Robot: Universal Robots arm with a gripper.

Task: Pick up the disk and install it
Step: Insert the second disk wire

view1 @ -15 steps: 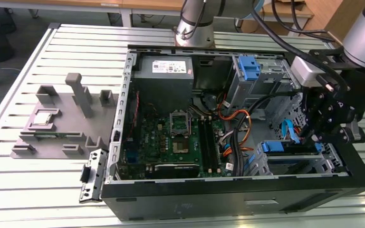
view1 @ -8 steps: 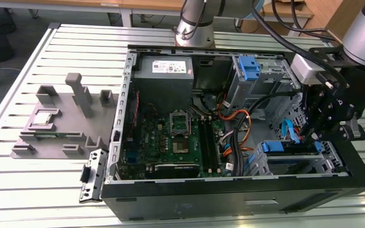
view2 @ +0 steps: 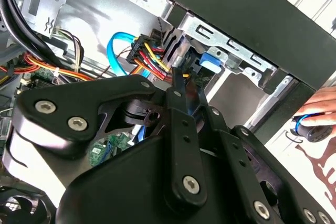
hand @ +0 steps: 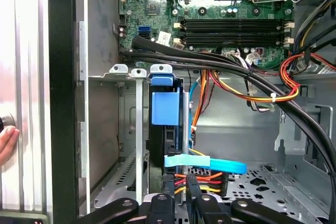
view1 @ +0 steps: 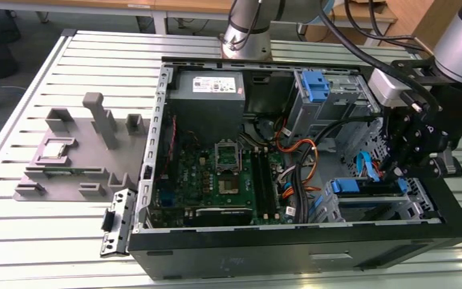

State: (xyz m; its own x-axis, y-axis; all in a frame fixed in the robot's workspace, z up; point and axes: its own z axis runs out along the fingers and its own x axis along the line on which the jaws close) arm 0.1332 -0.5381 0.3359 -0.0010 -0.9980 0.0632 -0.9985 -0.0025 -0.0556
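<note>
The disk (view1: 365, 186) sits edge-on in the lower drive cage (view1: 375, 208) of the open computer case, at the exterior view's right. Only its blue carrier end shows, as a blue block (hand: 165, 108) between the cage's metal rails in the first wrist view. In the second wrist view it is a blue tab (view2: 212, 61). My gripper (view1: 403, 168) hangs just over that cage. Its black fingertips (hand: 168, 184) stand close together with nothing between them. The gripper (hand: 179, 184) is a short way from the carrier's end, beside the red, yellow and orange power wires (hand: 202, 179).
A light-blue data cable (hand: 205, 163) crosses just beyond the fingertips. Thick black cables (hand: 236, 72) run over the motherboard (view1: 215, 174). A second blue carrier (view1: 315, 84) stands in the upper cage. A grey fixture (view1: 79, 156) lies left of the case. A person's hand (view2: 320, 111) rests outside the case wall.
</note>
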